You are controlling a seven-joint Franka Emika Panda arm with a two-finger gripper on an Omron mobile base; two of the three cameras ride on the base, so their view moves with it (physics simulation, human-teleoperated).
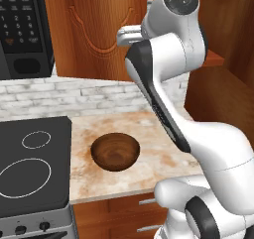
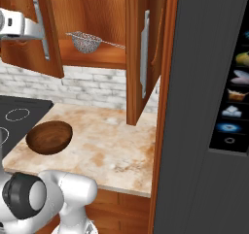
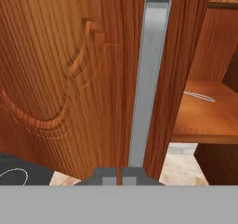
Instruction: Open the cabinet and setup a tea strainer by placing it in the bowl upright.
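Note:
Both doors of the reddish wooden cabinet (image 2: 141, 58) stand swung out. On its shelf lies the tea strainer (image 2: 86, 42), a grey mesh basket with a wire handle (image 3: 200, 96) pointing right. My gripper (image 3: 120, 175) is nearly shut, its fingertips almost together by the middle of the left door's silver bar handle (image 3: 148, 79); only the door's wood shows between them. From the side the gripper (image 2: 35, 33) sits against that handle. The brown wooden bowl (image 1: 115, 151) rests upright and empty on the counter below, near the cooktop.
A black cooktop (image 1: 30, 163) lies left of the bowl, and a black microwave (image 1: 22, 25) hangs above it. The marbled counter (image 2: 112, 141) runs right to a tall dark panel (image 2: 204, 107). The open right door (image 2: 146, 68) juts over the counter. Drawers (image 1: 144, 213) sit below.

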